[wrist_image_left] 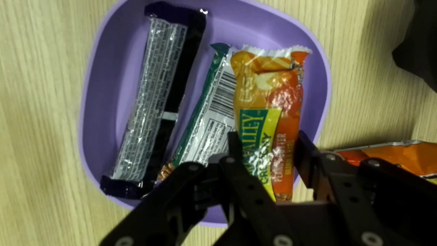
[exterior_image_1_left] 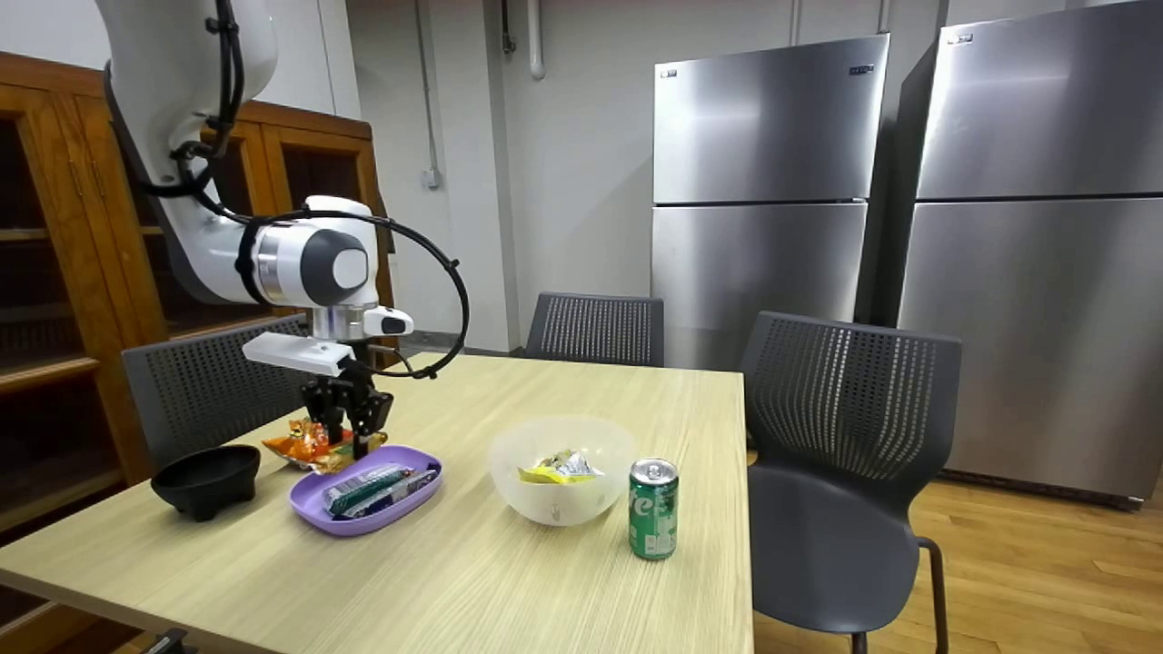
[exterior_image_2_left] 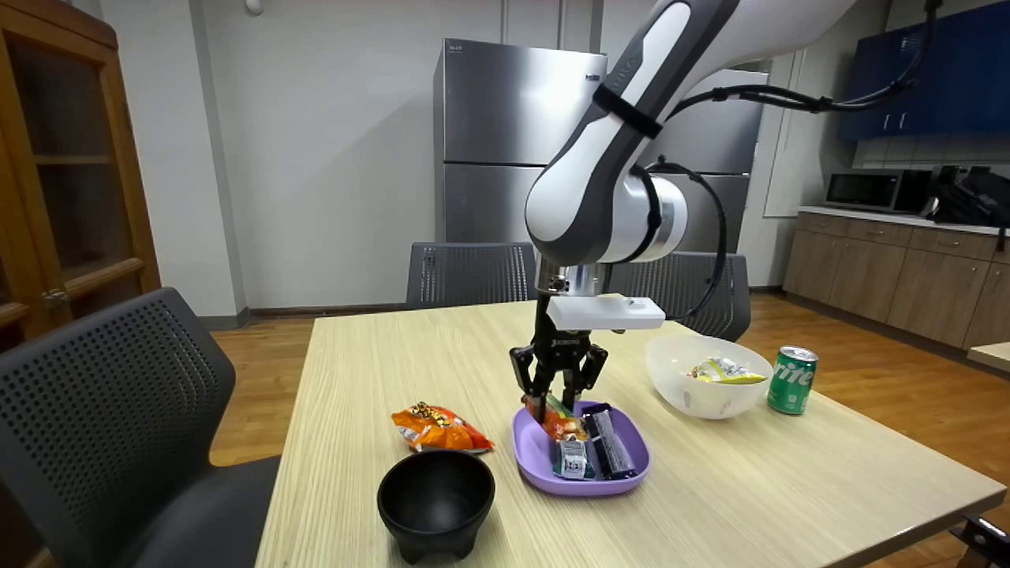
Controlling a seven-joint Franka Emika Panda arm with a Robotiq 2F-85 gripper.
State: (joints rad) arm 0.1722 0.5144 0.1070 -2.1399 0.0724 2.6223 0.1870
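Observation:
My gripper [wrist_image_left: 268, 143] is shut on an orange and yellow peanut butter granola bar [wrist_image_left: 269, 85], one finger against each long side. The bar's far end reaches over the purple tray [wrist_image_left: 114, 68], overlapping a green and silver wrapped bar [wrist_image_left: 211, 133]. A dark wrapped bar [wrist_image_left: 153, 95] lies in the tray beside them. In an exterior view the gripper [exterior_image_2_left: 555, 402] points down over the tray's back edge, and the held bar slants between its fingers. In another exterior view the gripper [exterior_image_1_left: 349, 442] partly hides the bar. Whether the bar touches the tray I cannot tell.
An orange snack bag [exterior_image_2_left: 442, 427] and a black footed bowl [exterior_image_2_left: 435, 505] sit beside the tray. Across the table stand a translucent white bowl [exterior_image_1_left: 563, 495] with a yellow packet [exterior_image_1_left: 559, 468] inside and a green soda can [exterior_image_1_left: 653, 509]. Dark chairs [exterior_image_1_left: 845, 436] surround the table.

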